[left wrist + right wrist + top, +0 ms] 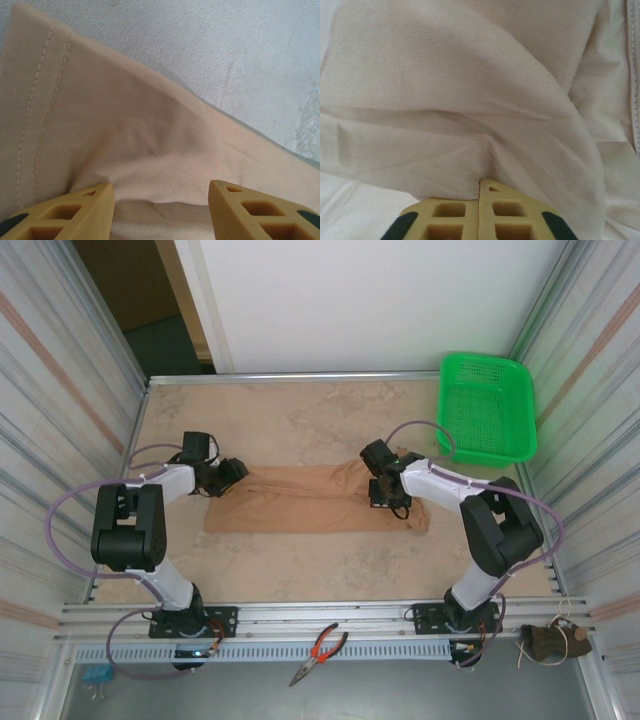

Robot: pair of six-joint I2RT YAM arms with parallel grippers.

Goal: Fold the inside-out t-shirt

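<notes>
Where t-shirt (pixel 300 500) lies, marbled beige table (pixel 300 415); white wall (pixel 380 300) behind.

The t-shirt (pixel 300 502) lies mid-table (pixel 300 420), left gripper (pixel 232 475) at its 9 o'clock end, right gripper (pixel 385 490) at 3; basket (pixel 487 405) at 1 o'clock, pliers (pixel 320 652) at 6

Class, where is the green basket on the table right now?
In the top view, the green basket sits at the table's far right corner, apart from the tan t-shirt lying mid-table.
</notes>
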